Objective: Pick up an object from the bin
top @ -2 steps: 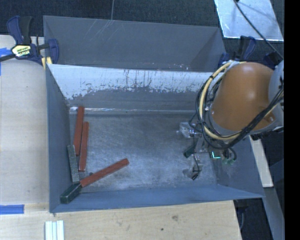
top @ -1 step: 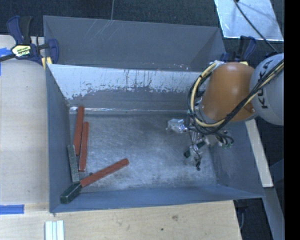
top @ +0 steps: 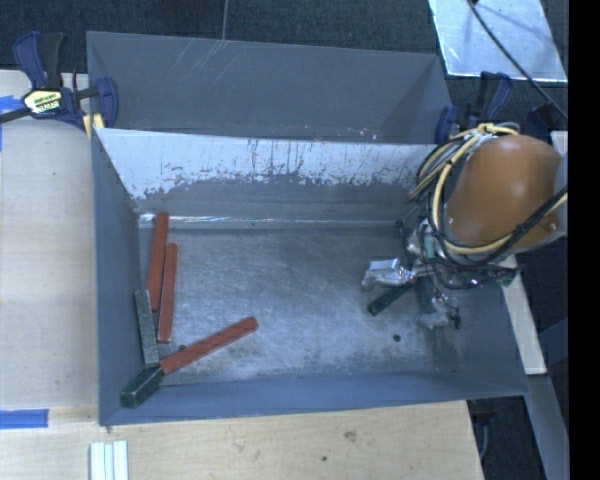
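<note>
My gripper point(top: 410, 294) is low over the bin floor at the right side, under the arm's orange dome. Its two metal fingers point(top: 382, 272) stand apart, so it is open. A short dark green bar point(top: 384, 301) lies slanted on the floor, its upper end reaching in between the fingers and its lower end pointing left. I cannot see whether either finger touches the bar.
At the left of the bin lie two red sticks point(top: 160, 268) side by side along the wall. Below them are a grey stick point(top: 145, 326), a slanted red stick point(top: 210, 344) and a dark green block point(top: 140, 387) in the front left corner.
</note>
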Controlling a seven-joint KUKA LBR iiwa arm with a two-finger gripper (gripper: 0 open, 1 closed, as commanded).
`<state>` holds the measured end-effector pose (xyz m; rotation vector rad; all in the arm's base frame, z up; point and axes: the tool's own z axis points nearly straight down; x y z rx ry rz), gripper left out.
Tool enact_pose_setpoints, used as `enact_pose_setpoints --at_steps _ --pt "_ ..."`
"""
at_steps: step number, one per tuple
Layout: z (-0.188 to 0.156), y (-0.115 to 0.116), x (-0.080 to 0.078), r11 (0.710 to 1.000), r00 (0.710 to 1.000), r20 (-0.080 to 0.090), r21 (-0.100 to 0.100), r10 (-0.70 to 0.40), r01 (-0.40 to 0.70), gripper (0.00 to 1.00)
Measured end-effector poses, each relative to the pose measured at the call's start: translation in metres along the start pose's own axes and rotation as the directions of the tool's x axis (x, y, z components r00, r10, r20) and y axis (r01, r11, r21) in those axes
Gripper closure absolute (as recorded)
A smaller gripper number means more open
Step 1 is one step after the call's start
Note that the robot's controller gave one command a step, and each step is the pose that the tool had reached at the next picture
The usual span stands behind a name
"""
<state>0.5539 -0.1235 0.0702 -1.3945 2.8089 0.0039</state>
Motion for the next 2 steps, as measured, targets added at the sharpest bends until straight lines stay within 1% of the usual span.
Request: enact_pose_setpoints --at_steps 1,2 --pt "-0.001 -0.001 0.0 1.0 1.0 -0.001 0.002 0.0 0.0 1.0" --pt "-0.168 0.015 -0.011 1.0 1.0 0.0 0.01 -0.022 0.022 1.0"
